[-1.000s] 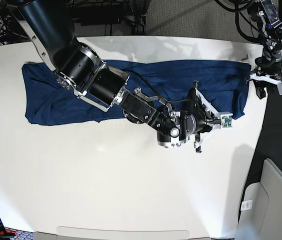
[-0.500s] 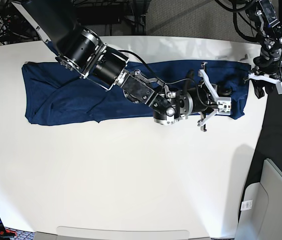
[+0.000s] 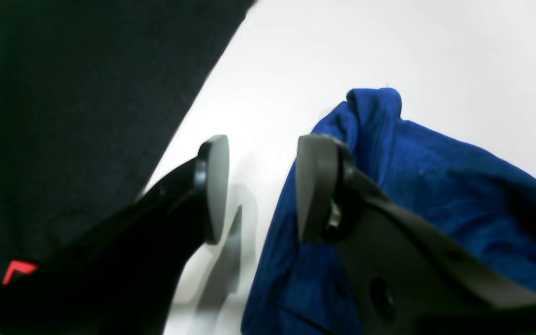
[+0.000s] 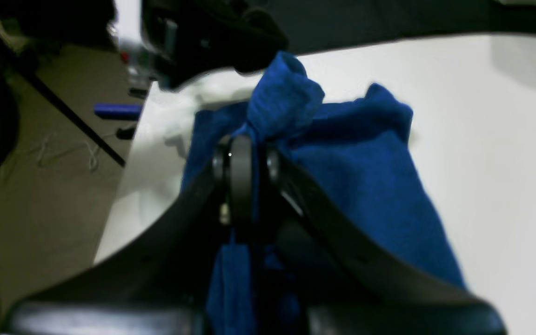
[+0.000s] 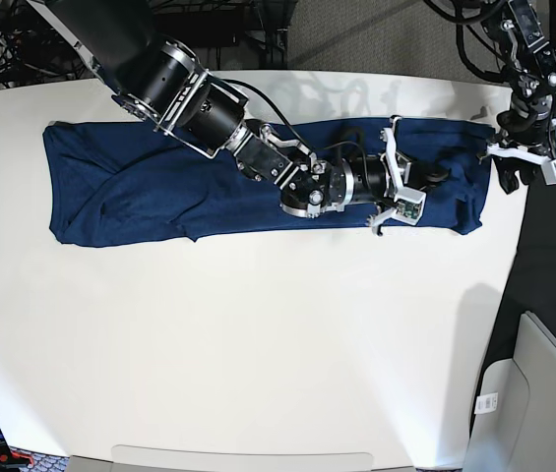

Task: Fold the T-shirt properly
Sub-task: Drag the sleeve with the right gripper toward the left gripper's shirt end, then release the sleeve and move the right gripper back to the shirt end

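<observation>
The T-shirt (image 5: 159,187) is lying spread as a long band across the far half of the tabletop (image 5: 258,344). The right end effector (image 4: 242,158) is pinching a bunched fold of cloth near the shirt's end, pads pressed together on it. The left end effector (image 3: 261,186) is standing open at the tabletop's corner, held clear above the shirt's edge, gripping nothing. Judgement: the pinched fold should be lifted low and carried evenly; the left should clamp its corner first.
</observation>
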Controlling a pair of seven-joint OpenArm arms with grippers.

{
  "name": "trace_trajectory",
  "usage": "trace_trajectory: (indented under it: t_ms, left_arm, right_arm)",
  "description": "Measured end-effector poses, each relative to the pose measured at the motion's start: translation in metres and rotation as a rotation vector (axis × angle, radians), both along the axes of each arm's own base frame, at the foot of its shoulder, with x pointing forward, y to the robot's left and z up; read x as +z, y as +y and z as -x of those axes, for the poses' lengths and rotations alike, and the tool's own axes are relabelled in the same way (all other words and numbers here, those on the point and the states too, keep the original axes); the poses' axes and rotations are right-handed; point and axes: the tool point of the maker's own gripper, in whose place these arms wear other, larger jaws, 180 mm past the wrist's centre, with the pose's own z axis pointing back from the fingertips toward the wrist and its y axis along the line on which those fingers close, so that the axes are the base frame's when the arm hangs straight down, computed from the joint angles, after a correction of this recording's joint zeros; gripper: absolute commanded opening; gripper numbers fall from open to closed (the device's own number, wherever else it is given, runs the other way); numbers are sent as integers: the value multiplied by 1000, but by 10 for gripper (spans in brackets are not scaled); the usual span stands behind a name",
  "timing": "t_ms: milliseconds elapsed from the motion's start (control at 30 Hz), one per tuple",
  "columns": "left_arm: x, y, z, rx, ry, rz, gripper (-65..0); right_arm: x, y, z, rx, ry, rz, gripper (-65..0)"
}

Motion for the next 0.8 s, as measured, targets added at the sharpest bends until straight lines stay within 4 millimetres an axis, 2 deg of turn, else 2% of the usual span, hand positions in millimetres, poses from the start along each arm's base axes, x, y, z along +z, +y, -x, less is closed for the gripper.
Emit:
trace_trajectory:
  t_ms: [67, 133, 267, 367, 500, 533, 600, 667, 700, 733, 800]
  left_arm:
    - [0, 0, 0, -1, 0, 0, -412]
    - [0, -1, 0, -1, 0, 1, -412]
    - [0, -1, 0, -2, 0, 1, -412]
    - [0, -1, 0, -2, 1, 1, -411]
    - [0, -1, 0, -3, 2, 0, -410]
    - [0, 0, 0, -4, 1, -2, -409]
    - [2, 1, -1, -5, -1, -7, -405]
    - [-2, 2, 1, -6, 22, -2, -379]
    - [-6, 0, 4, -12, 49, 7, -360]
    - [-13, -2, 8, -27, 105, 20, -339]
    - [-19, 0, 10, -51, 190, 30, -315]
  right_arm:
    - [-2, 0, 3, 0, 9, 1, -597]
    - [-1, 1, 4, 4, 8, -3, -531]
    - [14, 7, -1, -19, -22, -36, -414]
    - [42, 14, -13, -85, -41, -111, -403]
    - [109, 15, -27, -140, -74, -299, -403]
    - [120, 11, -30, -158, -81, -334, -403]
    - [136, -9, -35, -190, -96, -394, -403]
    - [130, -41, -45, -244, -116, -382, -403]
    - [120, -60, -50, -281, -134, -345, -403]
    - [109, -82, -52, -302, -154, -301, -403]
    - [105, -114, -53, -323, -197, -258, -403]
